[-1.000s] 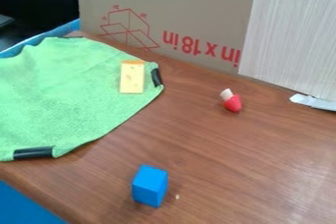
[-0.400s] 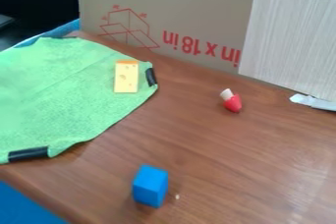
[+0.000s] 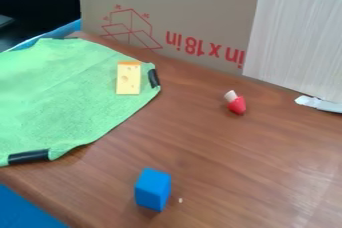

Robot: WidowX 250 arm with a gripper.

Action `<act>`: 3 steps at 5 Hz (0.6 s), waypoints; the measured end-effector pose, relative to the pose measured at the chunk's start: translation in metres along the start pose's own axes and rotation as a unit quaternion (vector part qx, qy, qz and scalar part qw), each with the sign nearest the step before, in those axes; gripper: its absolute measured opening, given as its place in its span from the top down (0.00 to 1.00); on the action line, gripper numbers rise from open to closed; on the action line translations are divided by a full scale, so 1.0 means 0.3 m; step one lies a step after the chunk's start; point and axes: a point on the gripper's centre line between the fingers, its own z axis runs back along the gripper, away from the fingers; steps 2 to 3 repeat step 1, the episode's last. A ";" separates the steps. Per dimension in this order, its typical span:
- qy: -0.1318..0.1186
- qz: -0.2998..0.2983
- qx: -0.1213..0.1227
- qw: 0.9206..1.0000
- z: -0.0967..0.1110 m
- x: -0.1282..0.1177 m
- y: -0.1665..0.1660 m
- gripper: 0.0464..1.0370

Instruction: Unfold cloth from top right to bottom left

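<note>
Green cloth [image 3: 63, 102] is lying mostly flat at nine o'clock; we're judging unfolding nearly done, perhaps needing a light tug towards seven. We cannot tell the gripper's opening or hold.

We see an open lane over the counter [image 3: 220, 157] between the blue block [image 3: 153, 189] and the small red-and-white piece [image 3: 236, 102]. Behind, the upright cardboard [image 3: 180, 2] bars our way; the cheese piece [image 3: 128, 78] obstructs the cloth's [image 3: 60, 97] right part.
</note>
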 end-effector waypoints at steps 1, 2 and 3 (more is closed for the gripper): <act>-0.002 0.050 0.052 0.997 0.157 0.026 -0.122 0.04; -0.002 0.050 0.052 0.997 0.157 0.026 -0.122 0.04; -0.002 0.050 0.052 0.997 0.157 0.026 -0.122 0.04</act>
